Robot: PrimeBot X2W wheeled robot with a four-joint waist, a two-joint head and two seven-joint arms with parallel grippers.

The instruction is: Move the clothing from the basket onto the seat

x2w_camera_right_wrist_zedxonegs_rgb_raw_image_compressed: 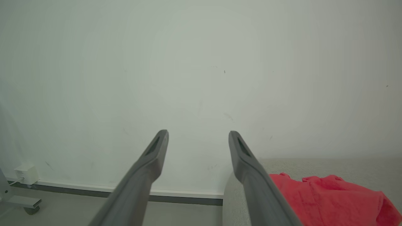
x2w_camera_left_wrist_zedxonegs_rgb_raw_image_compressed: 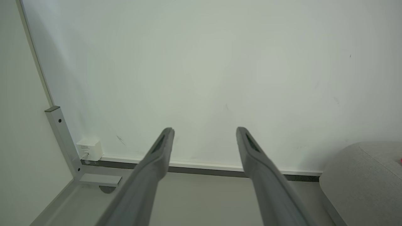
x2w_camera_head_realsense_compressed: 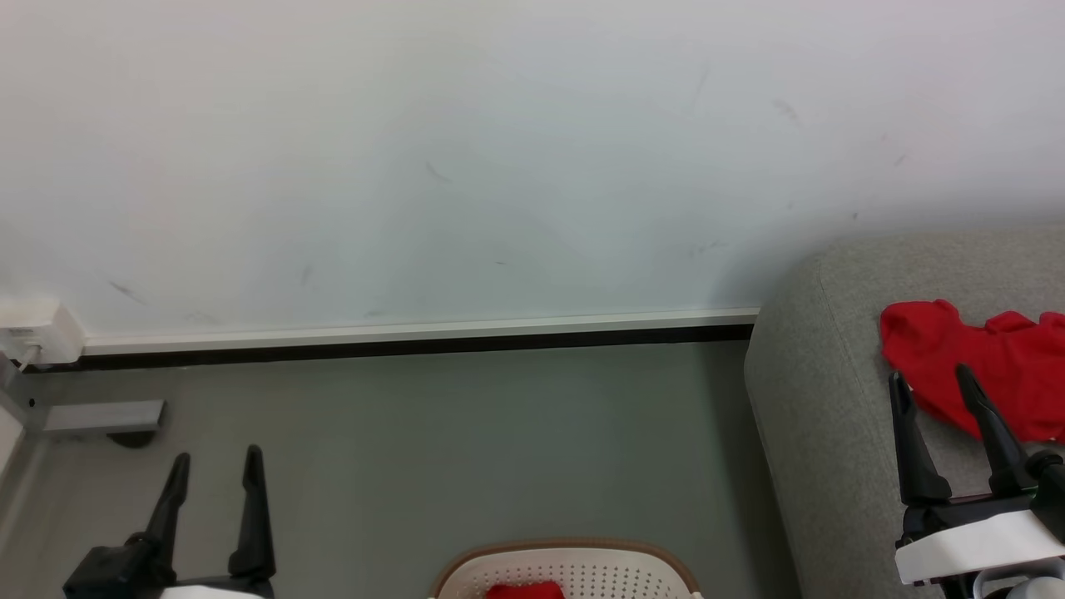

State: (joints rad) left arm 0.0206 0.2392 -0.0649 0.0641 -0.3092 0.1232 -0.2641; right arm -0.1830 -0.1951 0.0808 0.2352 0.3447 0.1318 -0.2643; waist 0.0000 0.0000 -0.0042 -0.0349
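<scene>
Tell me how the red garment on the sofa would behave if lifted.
Probably floppy: the red garment lies crumpled in soft folds on the sofa. Likely light, since it looks like thin cloth. It should drape, not roll.

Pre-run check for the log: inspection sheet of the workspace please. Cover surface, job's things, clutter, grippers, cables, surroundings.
Surface: grey floor; grey sofa at right.
Job's things: red garment lies on the sofa; basket at the bottom edge of the head view, red fabric inside.
Clutter: nothing seen.
Grippers: left gripper over the floor, jaws open, empty; right gripper over the sofa beside the garment, jaws open, empty.
Cables: white box at far left, thin lead at it.
Surroundings: scuffed white wall; metal frame foot at left.
</scene>
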